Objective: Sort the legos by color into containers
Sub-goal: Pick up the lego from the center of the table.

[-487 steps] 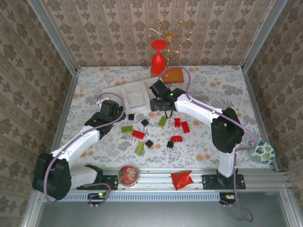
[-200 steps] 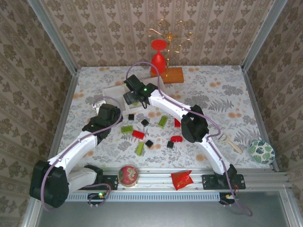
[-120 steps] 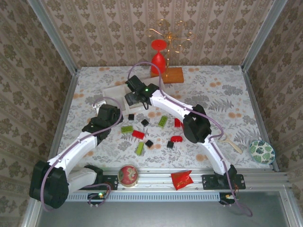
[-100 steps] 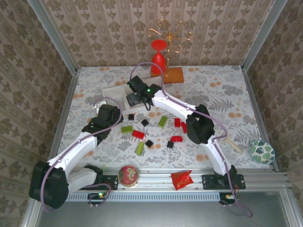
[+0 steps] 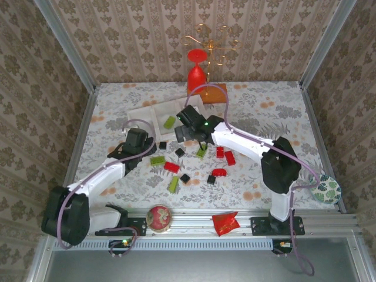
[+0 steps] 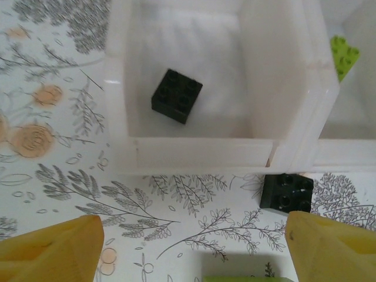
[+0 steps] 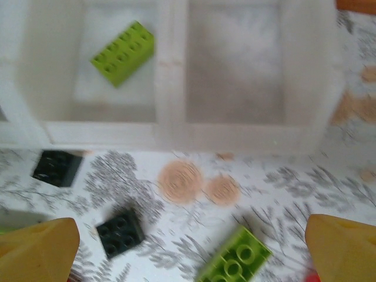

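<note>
1. Back comes the right gripper [image 7: 191, 226] off the tray [image 6: 194, 154]. A second ago it hung over the middle compartment; now it sits at the tray's near side, toward the right-hand end. A lime green brick [image 5: 170, 122] is now on show in that middle compartment.
2. Farthest out from the tray's near side lies a scatter of loose legos: a green stray [image 5: 174, 184], two black cubes [image 5: 185, 178] and a red curved piece [image 5: 219, 172].
3. A step closer to the tray are a red brick [image 5: 171, 167], a second green brick [image 5: 157, 160] and a pair of red bricks [image 5: 224, 154] off toward the tray's right end.
4. The left gripper [image 6: 191, 235] hovers just short of the tray's left compartment, its yellow fingers [image 6: 50, 252] spread wide with nothing between them.
5. A black stud brick [image 6: 286, 192] sits on the cloth just beside the tray's near wall.
6. The right gripper's jaws stand wide apart too, nothing pinched. Between it and the tray lie another black cube [image 7: 120, 233] and a tilted green brick [image 7: 234, 261].
7. Inside the tray, a black brick [image 6: 176, 96] rests in the left compartment. The lime green brick is next door in the middle one, lying at a slant.
8. Beyond the tray's far side stands a red goblet [image 5: 197, 73], upside down by a wooden block [image 5: 216, 93].
</note>
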